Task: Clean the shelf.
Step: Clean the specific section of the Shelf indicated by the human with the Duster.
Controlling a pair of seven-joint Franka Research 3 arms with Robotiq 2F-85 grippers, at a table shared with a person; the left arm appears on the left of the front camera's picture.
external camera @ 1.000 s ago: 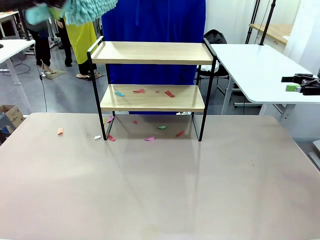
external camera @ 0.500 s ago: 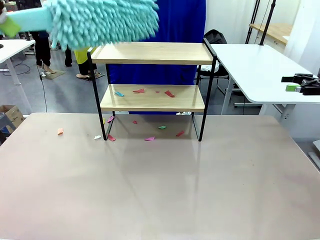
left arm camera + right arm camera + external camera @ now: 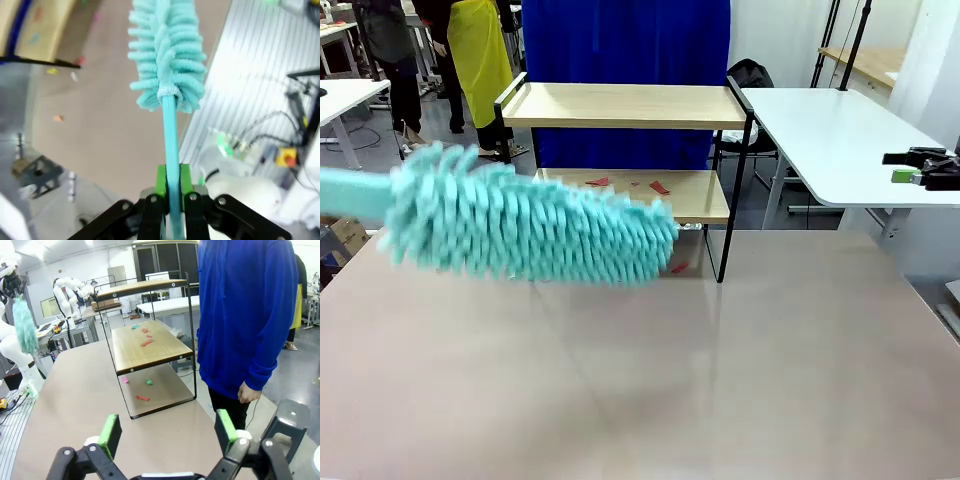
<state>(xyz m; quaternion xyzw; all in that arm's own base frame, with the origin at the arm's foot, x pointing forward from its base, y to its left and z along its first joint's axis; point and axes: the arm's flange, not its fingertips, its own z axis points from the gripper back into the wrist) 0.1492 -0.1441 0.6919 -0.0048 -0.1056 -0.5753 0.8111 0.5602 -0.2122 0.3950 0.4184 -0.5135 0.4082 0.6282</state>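
Two light wood boards in a thin black metal frame make the small shelf (image 3: 620,105), at the far middle of the grey bench (image 3: 750,380). Coloured paper scraps (image 3: 658,187) lie on its lower board, so I think sweeping is not yet done. The left jaws are clamped on a fluffy teal duster (image 3: 530,228), near and left of the shelf. Next its head must slip between the boards, past the black posts. The right jaws are wide apart, empty. A person in a blue top (image 3: 245,315) stands just beyond.
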